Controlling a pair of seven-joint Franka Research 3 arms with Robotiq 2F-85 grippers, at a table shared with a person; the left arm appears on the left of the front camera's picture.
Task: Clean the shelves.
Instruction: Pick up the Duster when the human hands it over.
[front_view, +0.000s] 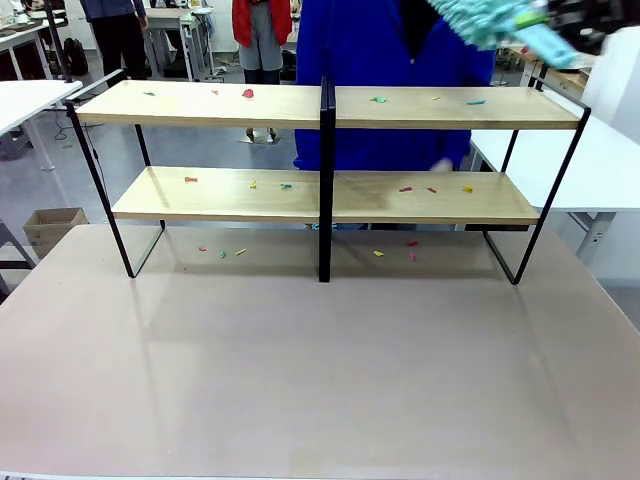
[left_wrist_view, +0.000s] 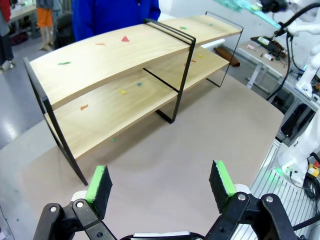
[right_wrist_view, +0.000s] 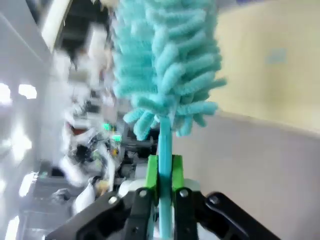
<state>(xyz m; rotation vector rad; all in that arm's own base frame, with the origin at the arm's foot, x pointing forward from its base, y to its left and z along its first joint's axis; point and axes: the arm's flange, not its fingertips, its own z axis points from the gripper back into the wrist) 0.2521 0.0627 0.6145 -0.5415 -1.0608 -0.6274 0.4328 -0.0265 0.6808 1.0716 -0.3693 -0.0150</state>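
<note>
Table near half is bare. Left jaws are spread wide, green pads holding nothing, high over the table. Shelves sit at 12 o'clock from them, well apart.

Right jaws pinch the thin teal handle of the duster, with the fluffy head straight out at 12 o'clock from the grip.

Key relation, front view: the shelves' long axis runs 9 to 3 across the table. The duster hangs above the top board's right end, at about 1 o'clock from the central upright. Its head slants roughly 10 to 4, and the board lies at 6-7 o'clock below it, not touching. The right arm is far nearer, so my read is the next move is a drop, then a sweep towards 9.

Coloured scraps lie on both boards, with more on the table under the rack. Person in blue stands just behind the rack.

Unclear:
- Duster head is cut off by the top edge in the front view.
- Right wrist view is motion-blurred, so the background is unreadable.
- Pale blur behind the lower board's right half may be the person's hand; can't tell.
</note>
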